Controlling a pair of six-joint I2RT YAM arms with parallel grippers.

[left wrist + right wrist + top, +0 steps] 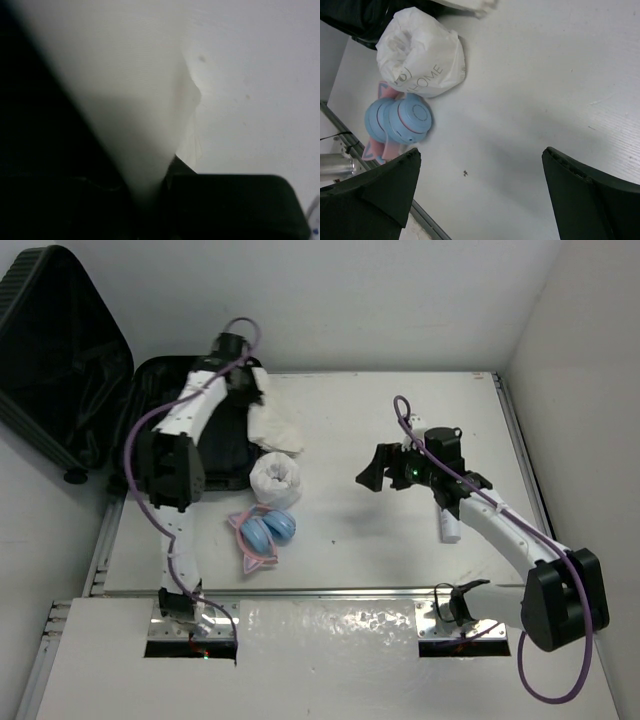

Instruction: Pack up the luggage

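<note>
Black luggage (60,360) lies open at the table's (400,410) far-left corner in my top view. My left arm stretches over it, left gripper (250,380) clamped on a white cloth (272,423). My right arm bends mid-table, right gripper (375,468) spread wide. Left wrist: cloth pinched between dark fingers (235,205). Right wrist: fingers (375,195) apart above the table, near a bag (422,52) and headphones (397,120)

White worktop (390,550). Near its left edge lies a crumpled white bag (275,480) printed "HOME". Blue-and-pink headphones (268,532) lie just toward the front edge, and a white cloth (277,425) lies toward the rear.
</note>
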